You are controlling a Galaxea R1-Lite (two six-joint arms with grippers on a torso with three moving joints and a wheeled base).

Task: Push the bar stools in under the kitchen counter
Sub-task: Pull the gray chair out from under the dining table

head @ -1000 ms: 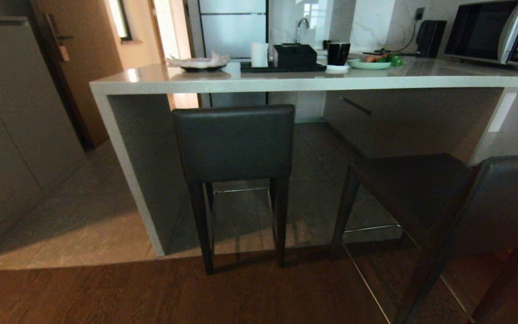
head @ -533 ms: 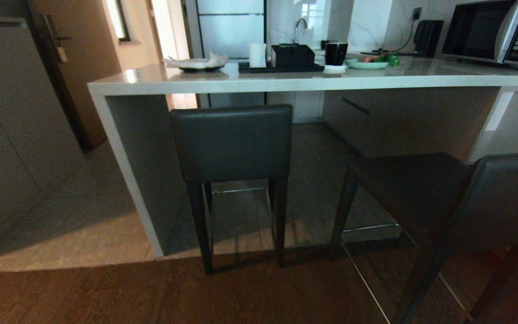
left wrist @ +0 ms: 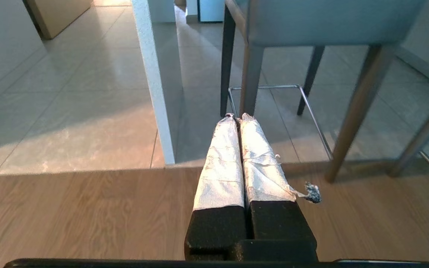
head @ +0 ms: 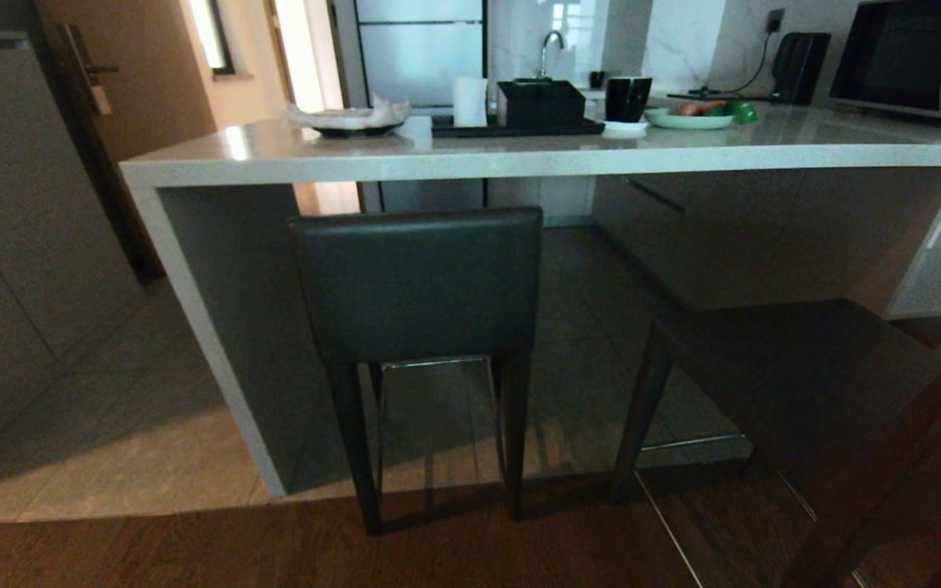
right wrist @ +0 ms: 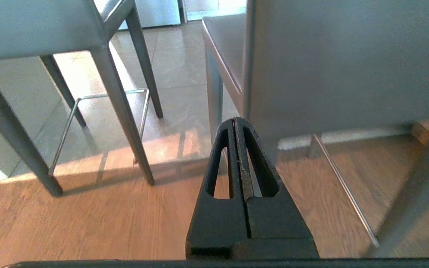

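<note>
Two dark bar stools stand at the kitchen counter [head: 519, 155]. The left stool [head: 417, 282] is tucked in, its backrest just below the slab edge and facing me. The right stool [head: 797, 384] stands out from the counter on the wood floor, turned at an angle, with its backrest cut off at the lower right. Neither arm shows in the head view. My left gripper [left wrist: 237, 116] is shut and empty, well above the floor, pointing at the left stool's legs [left wrist: 251, 70]. My right gripper [right wrist: 234, 120] is shut and empty, close behind the right stool's backrest [right wrist: 348, 63].
The counter's side panel [left wrist: 155, 82] stands just left of the tucked stool. On top are a plate [head: 348, 121], a black tray [head: 519, 125], a cup [head: 627, 98], a green dish [head: 689, 118] and a microwave [head: 920, 57]. Cabinets [head: 21, 245] line the left. Wood floor meets tile at the counter line.
The whole head view has grown and spread outward, so the camera has come closer to the counter. The stools keep their places against the counter. Both grippers stay shut.
</note>
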